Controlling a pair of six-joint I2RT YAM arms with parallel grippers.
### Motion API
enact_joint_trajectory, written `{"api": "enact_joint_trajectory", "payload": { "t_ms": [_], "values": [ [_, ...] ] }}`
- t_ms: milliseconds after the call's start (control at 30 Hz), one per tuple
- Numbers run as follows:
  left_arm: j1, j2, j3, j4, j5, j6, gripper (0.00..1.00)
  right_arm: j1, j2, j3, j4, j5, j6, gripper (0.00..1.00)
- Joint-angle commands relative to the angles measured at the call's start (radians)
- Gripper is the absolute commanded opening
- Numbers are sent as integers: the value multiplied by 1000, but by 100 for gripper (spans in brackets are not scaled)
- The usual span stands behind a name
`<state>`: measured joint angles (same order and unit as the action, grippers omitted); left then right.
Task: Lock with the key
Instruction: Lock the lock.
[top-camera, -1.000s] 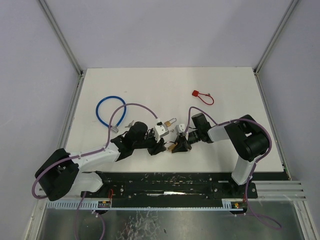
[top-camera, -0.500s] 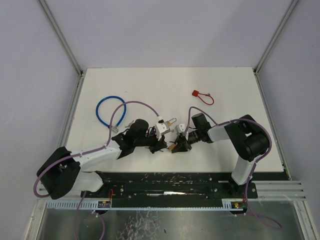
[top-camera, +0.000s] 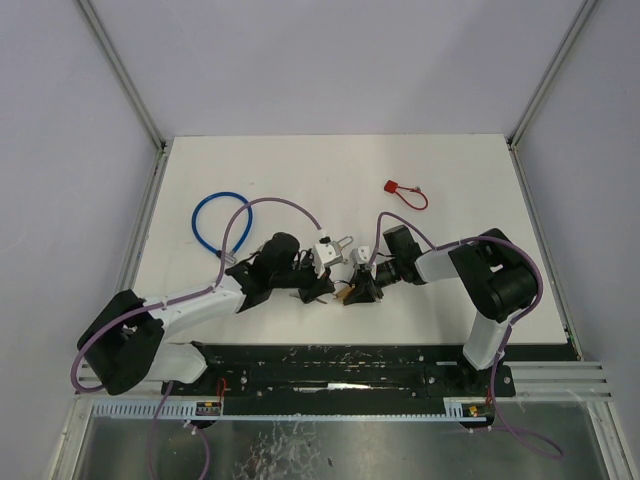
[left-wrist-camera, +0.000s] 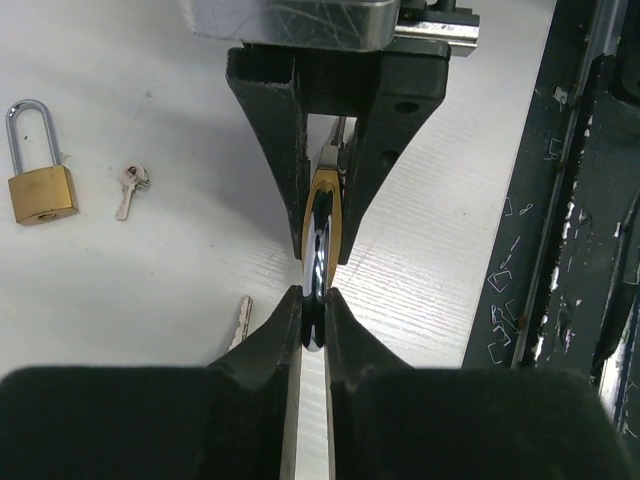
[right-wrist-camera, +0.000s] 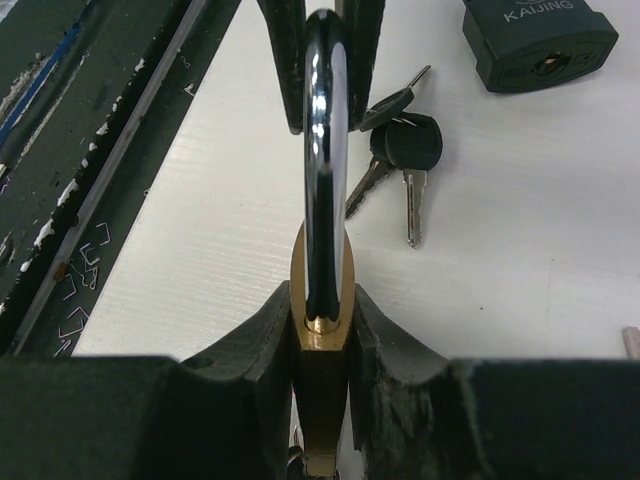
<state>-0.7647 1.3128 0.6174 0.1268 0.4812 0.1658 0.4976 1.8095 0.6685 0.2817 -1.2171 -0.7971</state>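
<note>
White table: right end effector clamps padlock body, left end effector pinches shackle.

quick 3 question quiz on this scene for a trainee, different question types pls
1. True or false: the right gripper clamps the padlock by its brass body.
2. What do the fingers of the left gripper pinch? A) the shackle of that padlock B) a loose key C) the blue cable
3. In the top view, what colour is the small looped tag lying alone at the far side?

Key: 1 true; 2 A; 3 red.
</note>
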Motion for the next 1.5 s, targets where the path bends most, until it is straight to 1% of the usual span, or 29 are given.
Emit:
{"api": "enact_joint_trajectory", "payload": {
  "t_ms": [0,200,433,567,733,967,1100,1233,1333,1467],
  "values": [
    [3,11,58,-5,-1,74,1,-1,31,4,-35,96,-41,0],
    [4,29,55,-24,52,103,0,-2,31,6,-40,95,-49,0],
    [4,76,-24,44,118,111,0,8,36,11,-70,91,-80,0],
    [3,99,-37,44,141,111,0,15,39,13,-68,93,-79,0],
    [3,111,-88,70,125,125,0,20,43,12,-70,86,-81,0],
    [-13,167,-67,40,135,162,0,36,53,21,-105,81,-114,0],
    [-72,213,-105,97,127,122,0,45,60,35,-140,76,-139,0],
    [-144,281,-98,87,70,82,0,55,83,57,-183,72,-172,0],
    [-155,338,-58,68,36,43,0,63,96,74,-218,71,-194,0],
    [-163,361,-64,85,21,32,0,68,94,78,-210,89,-178,0]
  ]
}}
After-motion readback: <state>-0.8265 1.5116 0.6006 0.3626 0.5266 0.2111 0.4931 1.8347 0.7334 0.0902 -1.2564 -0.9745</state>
